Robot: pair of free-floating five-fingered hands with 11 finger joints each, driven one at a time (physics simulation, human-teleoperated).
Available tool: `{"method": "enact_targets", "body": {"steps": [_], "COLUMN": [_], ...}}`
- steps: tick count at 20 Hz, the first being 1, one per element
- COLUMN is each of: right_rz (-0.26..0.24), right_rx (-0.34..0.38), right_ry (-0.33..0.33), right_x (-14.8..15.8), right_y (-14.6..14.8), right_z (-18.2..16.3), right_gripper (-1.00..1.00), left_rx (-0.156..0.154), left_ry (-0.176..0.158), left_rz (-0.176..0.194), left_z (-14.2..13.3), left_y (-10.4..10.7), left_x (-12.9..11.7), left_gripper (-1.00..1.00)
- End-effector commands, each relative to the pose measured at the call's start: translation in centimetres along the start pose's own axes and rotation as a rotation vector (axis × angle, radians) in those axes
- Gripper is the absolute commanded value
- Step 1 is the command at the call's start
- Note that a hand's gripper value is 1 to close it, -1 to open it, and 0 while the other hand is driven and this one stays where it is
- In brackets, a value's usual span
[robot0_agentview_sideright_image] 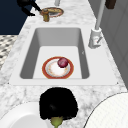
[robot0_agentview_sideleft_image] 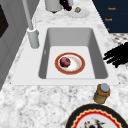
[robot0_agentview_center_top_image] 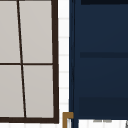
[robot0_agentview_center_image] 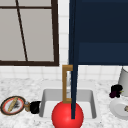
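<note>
Hands come first: the left hand (robot0_agentview_center_image: 35, 107) hangs at the near left of the sink (robot0_agentview_center_image: 45, 100), just beside a small jar (robot0_agentview_center_image: 27, 106), and in the left side view (robot0_agentview_sideleft_image: 117, 55) its fingers spread out straight and relaxed, holding nothing. Right hand (robot0_agentview_center_image: 116, 90) hovers behind the white plate (robot0_agentview_center_image: 117, 108) at the right; in the right side view (robot0_agentview_sideright_image: 58, 103) it is a dark mass above a greenish thing (robot0_agentview_sideright_image: 57, 122), and whether its fingers clasp it I cannot tell. One red-rimmed plate (robot0_agentview_sideleft_image: 70, 63) lies in the basin with one dark red fruit (robot0_agentview_sideleft_image: 65, 62) on it. One patterned plate (robot0_agentview_center_image: 12, 105) sits on the left counter beyond the jar. Farther back stand one faucet (robot0_agentview_sideleft_image: 32, 35), one window (robot0_agentview_center_image: 27, 32) and one navy cabinet (robot0_agentview_center_image: 100, 32) with a brass handle (robot0_agentview_center_image: 65, 83). No writing is legible.
</note>
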Motion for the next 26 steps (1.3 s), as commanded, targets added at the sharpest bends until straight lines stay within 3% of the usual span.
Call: {"method": "enact_targets", "body": {"steps": [1,7,10,15,26], "right_rz": [-0.042,-0.029,-0.027,-0.013,-0.044], "right_rx": [-0.05,-0.11,-0.137,-0.087,-0.14], "right_ry": [0.016,0.043,0.019,-0.009,-0.036], "right_x": [1.9,4.6,6.1,9.7,15.1], "right_y": [-1.7,-3.7,-4.6,-5.3,-5.4], "right_z": [0.8,3.7,3.2,2.7,10.0], "right_gripper": [1.0,1.0,1.0,1.0,1.0], "left_rx": [0.0,0.0,0.0,0.0,0.0], "left_ry": [0.0,0.0,0.0,0.0,0.0], "left_rz": [0.0,0.0,0.0,0.0,0.0], "left_z": [0.0,0.0,0.0,0.0,0.0], "left_y": [0.0,0.0,0.0,0.0,0.0], "left_x": [0.0,0.0,0.0,0.0,0.0], "left_gripper": [0.0,0.0,0.0,0.0,0.0]}}
